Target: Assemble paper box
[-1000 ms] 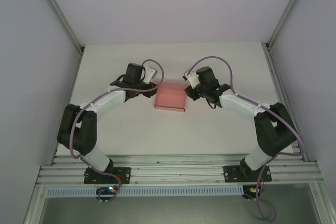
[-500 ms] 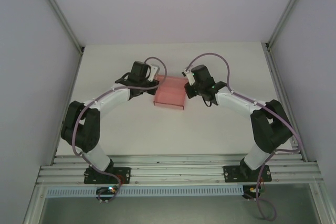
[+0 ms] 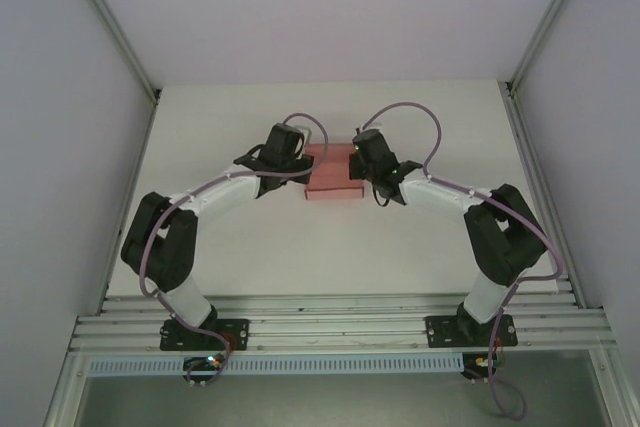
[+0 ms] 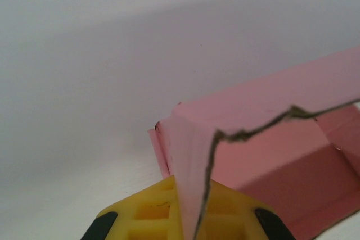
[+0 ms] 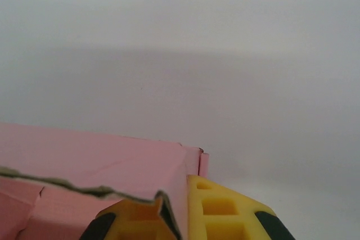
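At the near edge, the two arm bases sat bolted to a metal rail. From there both arms bent inward over the pale counter toward its middle. Seen from above, the left tool reached the paper box at its left side and the right tool met it at its right side. The pink box sat directly between the two and touched both.

In the left wrist view, the left tool was clamped on a thin upright wall of the box. The wall's ragged edge ran down between the yellow fingers, and the open pink interior spread away to the right of them. The right wrist view mirrored this. The right tool was closed on the box's opposite wall, the pink card passed down between its yellow fingers, and the rest of the box stretched off to the left.

The box stood as a folded shell with its top open and its side walls raised. From above it appeared to rest on the counter, though the wrists hid its ends and I could not tell whether it was lifted.

Beyond the box the counter ran on to the grey back wall, with a slanted frame post on either side
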